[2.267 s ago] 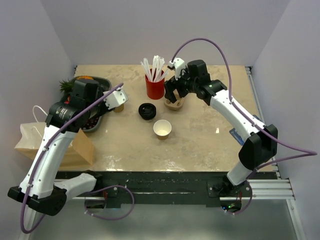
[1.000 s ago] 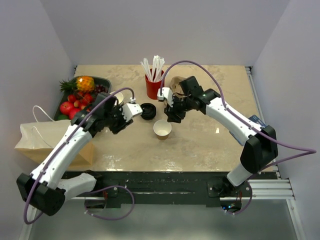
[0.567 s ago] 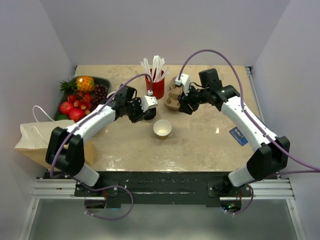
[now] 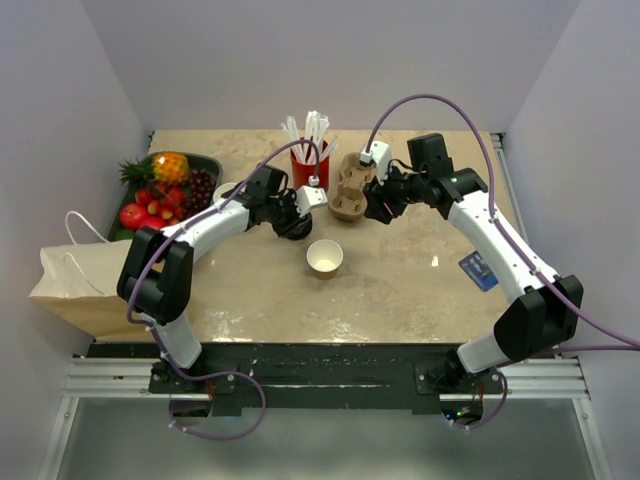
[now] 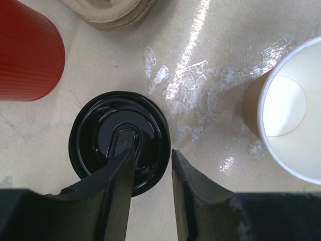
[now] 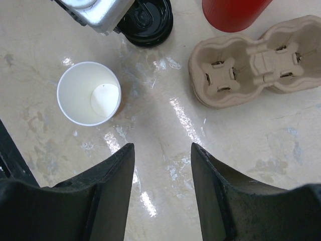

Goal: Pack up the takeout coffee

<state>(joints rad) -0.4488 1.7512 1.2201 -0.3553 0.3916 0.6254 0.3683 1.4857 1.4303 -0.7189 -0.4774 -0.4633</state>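
No takeout coffee is in view: I see no lidded cup. A loose flat black lid [image 5: 108, 130] lies on the table in front of the red straw cup [image 4: 310, 172]. My left gripper [image 5: 153, 153] hovers open over the lid [image 4: 296, 230]; one finger is above it and the other is just past its right rim. A lidless tan cup [image 4: 325, 258] with a white inside [image 5: 286, 115] stands to the right. My right gripper [image 6: 161, 145] is open over bare table, between that cup [image 6: 89, 93] and the cardboard cup carrier [image 6: 258, 60].
The carrier [image 4: 350, 188] sits right of the red cup. A fruit tray [image 4: 212, 160] is at the back left, and a brown paper bag [image 4: 75, 285] lies at the left edge. A pale cup rim [image 4: 225, 188] peeks from behind the left arm. A blue card [image 4: 478, 272] lies on the right.
My left arm has stretched right, bringing its gripper over the black lid. My right gripper has shifted a little near the carrier.
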